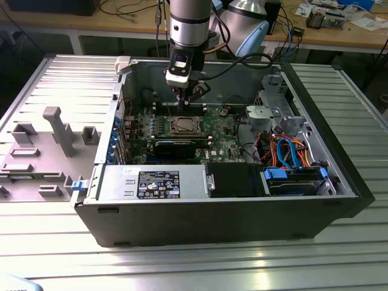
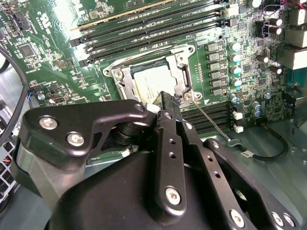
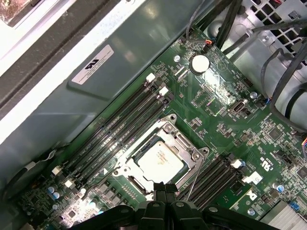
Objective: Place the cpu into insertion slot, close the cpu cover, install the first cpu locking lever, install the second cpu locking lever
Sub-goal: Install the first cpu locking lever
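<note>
Gripper (image 3: 164,192) hangs over the socket's edge, jaws clenched together, grasping nothing. The cpu (image 3: 159,163) sits in the slot (image 2: 125,82) under the closed cover (image 3: 188,145); its print is too faint to read. The gripper body hides part of the cpu's near edge in the second wrist view.

Black memory slots (image 3: 120,129) flank the socket on the green motherboard (image 3: 216,96) inside an open computer case (image 1: 230,212).

The exterior view is looking down from afar while both wrist views are sharing the insertion slot (image 2: 153,84) (image 3: 160,160) close up.
</note>
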You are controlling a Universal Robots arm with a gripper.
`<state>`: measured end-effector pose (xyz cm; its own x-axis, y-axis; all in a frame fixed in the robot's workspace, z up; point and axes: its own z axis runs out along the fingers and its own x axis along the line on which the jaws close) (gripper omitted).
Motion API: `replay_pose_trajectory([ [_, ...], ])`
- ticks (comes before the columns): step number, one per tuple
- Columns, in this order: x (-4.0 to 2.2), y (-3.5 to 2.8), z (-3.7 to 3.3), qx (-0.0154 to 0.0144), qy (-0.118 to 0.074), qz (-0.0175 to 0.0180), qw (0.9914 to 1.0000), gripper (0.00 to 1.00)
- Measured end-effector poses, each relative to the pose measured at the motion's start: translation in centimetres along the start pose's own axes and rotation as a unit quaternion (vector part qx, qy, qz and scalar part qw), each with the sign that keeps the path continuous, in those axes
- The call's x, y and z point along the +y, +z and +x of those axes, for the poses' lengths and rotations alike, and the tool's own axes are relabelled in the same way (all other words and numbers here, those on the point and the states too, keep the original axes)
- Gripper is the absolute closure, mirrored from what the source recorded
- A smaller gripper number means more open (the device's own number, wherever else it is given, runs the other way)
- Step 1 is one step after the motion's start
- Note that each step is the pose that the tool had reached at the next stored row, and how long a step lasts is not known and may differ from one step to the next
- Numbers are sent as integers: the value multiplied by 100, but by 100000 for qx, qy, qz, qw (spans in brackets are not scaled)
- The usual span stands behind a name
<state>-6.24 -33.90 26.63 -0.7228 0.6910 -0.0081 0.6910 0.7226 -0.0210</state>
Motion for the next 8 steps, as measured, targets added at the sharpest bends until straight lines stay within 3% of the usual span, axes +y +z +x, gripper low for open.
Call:
replay_pose_trajectory([
  [8,0,0,0,-9,-408,-6,99999,89],
])
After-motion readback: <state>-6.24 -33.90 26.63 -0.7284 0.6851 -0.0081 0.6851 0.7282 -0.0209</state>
